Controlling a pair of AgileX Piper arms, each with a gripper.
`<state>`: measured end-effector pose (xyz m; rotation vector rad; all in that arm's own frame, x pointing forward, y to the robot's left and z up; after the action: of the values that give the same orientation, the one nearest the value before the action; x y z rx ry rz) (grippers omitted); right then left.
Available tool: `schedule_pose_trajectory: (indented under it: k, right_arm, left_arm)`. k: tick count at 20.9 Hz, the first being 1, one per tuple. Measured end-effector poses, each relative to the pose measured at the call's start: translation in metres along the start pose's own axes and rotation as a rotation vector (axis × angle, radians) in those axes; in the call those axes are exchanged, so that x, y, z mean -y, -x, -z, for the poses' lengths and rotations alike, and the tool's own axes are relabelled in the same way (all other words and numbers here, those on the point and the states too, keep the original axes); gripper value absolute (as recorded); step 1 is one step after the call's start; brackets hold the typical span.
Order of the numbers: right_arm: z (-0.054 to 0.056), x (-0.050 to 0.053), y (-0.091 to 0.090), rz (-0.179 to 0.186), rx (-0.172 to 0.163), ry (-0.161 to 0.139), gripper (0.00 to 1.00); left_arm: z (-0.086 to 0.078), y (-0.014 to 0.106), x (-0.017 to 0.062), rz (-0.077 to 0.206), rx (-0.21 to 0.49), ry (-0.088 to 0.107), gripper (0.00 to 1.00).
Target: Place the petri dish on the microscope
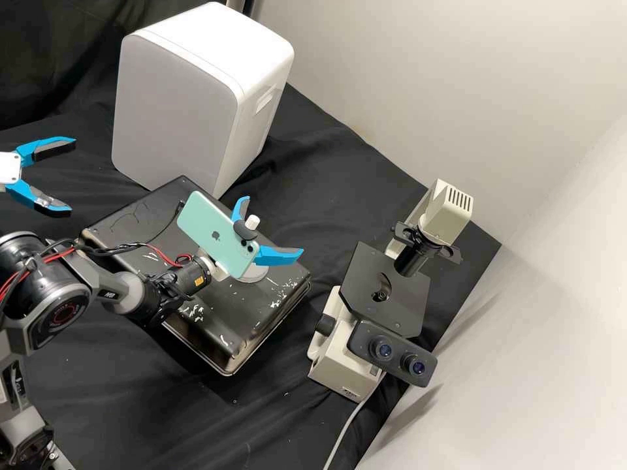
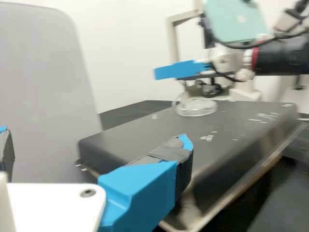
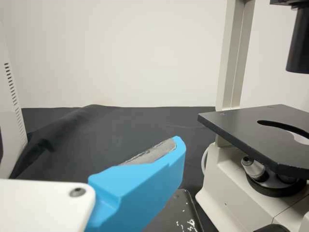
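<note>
The clear petri dish (image 2: 195,106) lies on an upturned black tray (image 1: 215,313); in the high view its rim (image 1: 256,277) peeks out under the right arm's wrist. My right gripper (image 1: 269,227) hangs open just above the dish, one blue finger (image 2: 181,70) over it, nothing held. The microscope (image 1: 339,365) stands to the tray's right, its black stage (image 1: 385,287) bare; the right wrist view shows that stage (image 3: 260,130) close ahead. My left gripper (image 1: 68,175) is open at the far left of the bench, well away from the dish.
A tall white box (image 1: 196,98) stands behind the tray. The microscope's lamp head (image 1: 444,209) overhangs the stage. A white wall runs along the bench's right side. Black cloth covers the bench in front of the tray.
</note>
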<state>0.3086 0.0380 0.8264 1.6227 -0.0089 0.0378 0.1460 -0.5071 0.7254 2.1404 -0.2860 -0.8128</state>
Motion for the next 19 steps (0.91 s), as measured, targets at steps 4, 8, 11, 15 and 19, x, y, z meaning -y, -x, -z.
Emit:
schedule_pose_trajectory:
  k: [4, 8, 11, 15, 19]
  right_arm:
    - [0.000, 0.000, 0.000, 0.000, 0.000, 0.000, 1.00]
    - [0.000, 0.000, 0.000, 0.000, 0.000, -0.005, 1.00]
    - [-0.004, 0.004, 0.008, 0.007, -0.012, -0.013, 1.00]
    - [-0.016, 0.015, 0.025, 0.051, 0.006, -0.006, 1.00]
    - [-0.022, 0.022, 0.037, 0.076, 0.019, -0.004, 1.00]
  left_arm:
    - [-0.008, 0.000, 0.0011, 0.011, 0.072, -0.005, 1.00]
    - [-0.013, 0.001, 0.0020, 0.021, 0.126, 0.000, 1.00]
    - [-0.015, 0.001, 0.0026, 0.029, 0.157, 0.008, 1.00]
    - [-0.016, 0.001, 0.0034, 0.038, 0.178, 0.036, 1.00]
    - [-0.017, 0.001, 0.0065, 0.067, 0.204, 0.087, 1.00]
